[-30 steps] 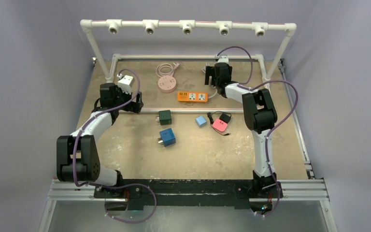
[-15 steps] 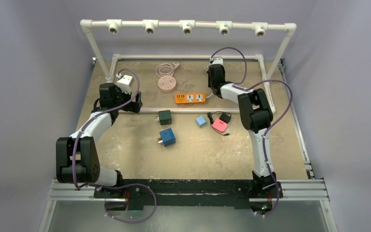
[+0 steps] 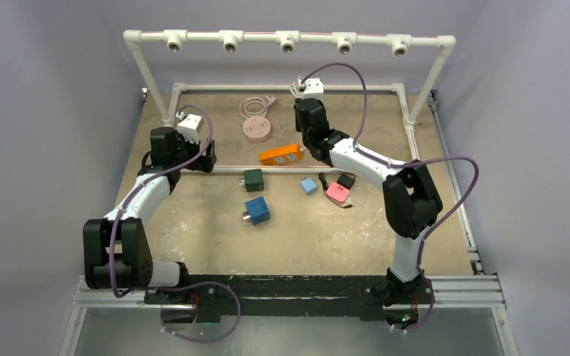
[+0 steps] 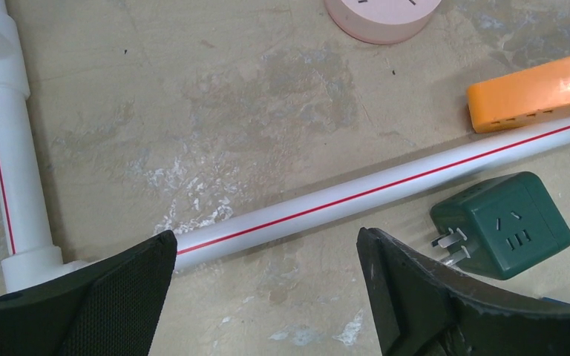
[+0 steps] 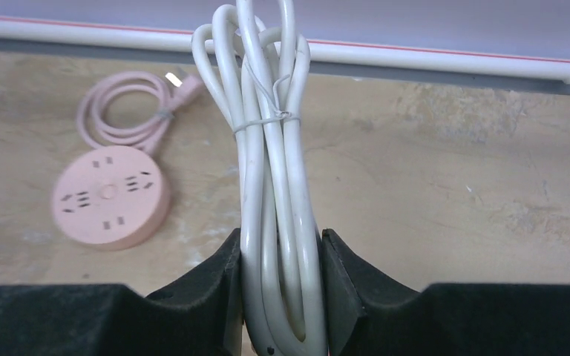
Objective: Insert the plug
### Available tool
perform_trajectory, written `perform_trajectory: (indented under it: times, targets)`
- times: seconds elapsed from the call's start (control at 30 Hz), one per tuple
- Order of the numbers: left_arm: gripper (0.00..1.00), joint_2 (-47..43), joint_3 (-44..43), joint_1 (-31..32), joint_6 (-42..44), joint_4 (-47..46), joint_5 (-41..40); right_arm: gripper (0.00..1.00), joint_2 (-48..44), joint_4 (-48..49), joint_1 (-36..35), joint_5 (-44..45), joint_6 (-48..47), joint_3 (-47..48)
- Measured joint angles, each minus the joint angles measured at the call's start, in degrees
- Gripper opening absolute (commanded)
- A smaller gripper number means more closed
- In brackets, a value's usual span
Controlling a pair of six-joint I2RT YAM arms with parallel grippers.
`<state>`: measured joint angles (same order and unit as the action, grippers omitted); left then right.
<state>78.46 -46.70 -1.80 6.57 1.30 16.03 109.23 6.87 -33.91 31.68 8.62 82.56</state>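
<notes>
Our right gripper (image 5: 280,256) clamps the bundled white cord (image 5: 271,148) at the table's (image 3: 215,245) far edge, left gripper (image 4: 267,252) wide, empty; next we probably free its plug

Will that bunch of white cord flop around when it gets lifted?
Probably only a little: the white cord is looped and cinched by a thin tie, so it should move as one bundle. The free loops above the tie may wobble. The right gripper pinches it, so slipping seems unlikely.
</notes>
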Motion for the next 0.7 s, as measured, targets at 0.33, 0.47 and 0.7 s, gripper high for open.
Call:
perform_trajectory:
  times: [0.33, 0.47, 0.7]
  targets:
    - [0.9, -1.4, 0.7, 0.0, 0.0, 1.2, 0.0, 0.0, -3.6, -5.3, -8.0, 8.6, 3.3, -1.3]
    - [0.89, -2.0, 0.9, 0.0, 0.0, 1.2, -0.2, 0.0, -5.9, -10.2, -11.0, 11.9, 5.5, -1.0]
    - [0.88, -2.7, 2.2, 0.0, 0.0, 1.4, -0.4, 0.0, -12.3, -15.5, -18.0, 17.4, 7.5, 1.6]
